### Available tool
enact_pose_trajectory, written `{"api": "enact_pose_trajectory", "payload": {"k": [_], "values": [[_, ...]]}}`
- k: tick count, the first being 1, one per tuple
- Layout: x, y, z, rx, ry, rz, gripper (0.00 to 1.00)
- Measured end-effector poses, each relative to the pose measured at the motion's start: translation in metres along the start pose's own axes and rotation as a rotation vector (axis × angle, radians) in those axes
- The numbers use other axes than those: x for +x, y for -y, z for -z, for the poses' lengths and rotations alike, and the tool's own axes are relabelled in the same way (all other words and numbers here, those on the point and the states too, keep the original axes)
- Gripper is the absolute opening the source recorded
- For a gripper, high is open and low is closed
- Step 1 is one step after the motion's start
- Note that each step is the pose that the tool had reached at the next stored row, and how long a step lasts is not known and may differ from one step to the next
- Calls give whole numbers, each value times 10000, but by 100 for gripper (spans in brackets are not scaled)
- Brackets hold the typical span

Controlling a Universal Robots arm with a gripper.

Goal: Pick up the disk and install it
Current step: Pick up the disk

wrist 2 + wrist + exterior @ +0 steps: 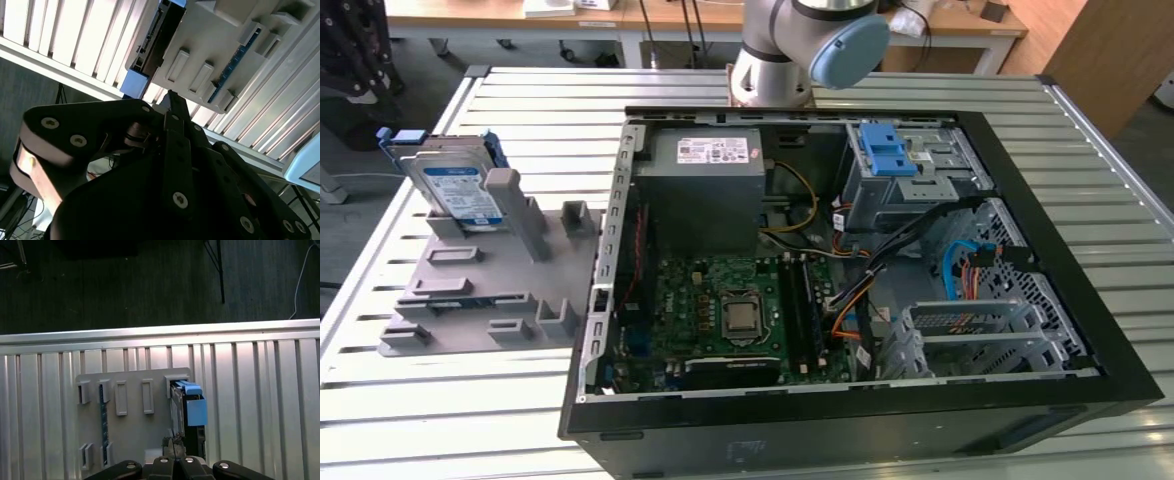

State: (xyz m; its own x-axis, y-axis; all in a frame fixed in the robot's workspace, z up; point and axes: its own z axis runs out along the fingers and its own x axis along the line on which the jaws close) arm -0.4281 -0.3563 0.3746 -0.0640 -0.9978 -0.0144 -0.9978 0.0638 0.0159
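Standing upright in the grey holder plate (494,290) at the exterior view's left, the disk (454,190), beside the open computer case (854,432) on the slatted table (454,420), gripper (173,442) close by the disk in both wrist views, fingers pressed together, grasping nothing.

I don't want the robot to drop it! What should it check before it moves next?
1. Silver-grey rectangular hard disk with blue plastic rails stands upright in the grey plastic holder: ok.
2. Black fingers open for grabbing: not ok, they are shut, holding nothing, not touching the disk.
3. Black computer case open on top: ok.
4. Metal drive cage with two blue latches has room: cannot tell.
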Motion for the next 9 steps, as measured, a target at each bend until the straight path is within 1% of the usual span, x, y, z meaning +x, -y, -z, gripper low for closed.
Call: {"api": "enact_pose_trajectory", "payload": {"k": [2,3,4,7,8,9], "values": [[0,0,0,-2,-1,118,11],[0,0,0,-1,-2,128,17],[0,0,0,-2,-2,130,17],[0,0,0,-2,-2,136,35],[0,0,0,-2,-2,138,35],[0,0,0,-2,-2,140,41]]}}
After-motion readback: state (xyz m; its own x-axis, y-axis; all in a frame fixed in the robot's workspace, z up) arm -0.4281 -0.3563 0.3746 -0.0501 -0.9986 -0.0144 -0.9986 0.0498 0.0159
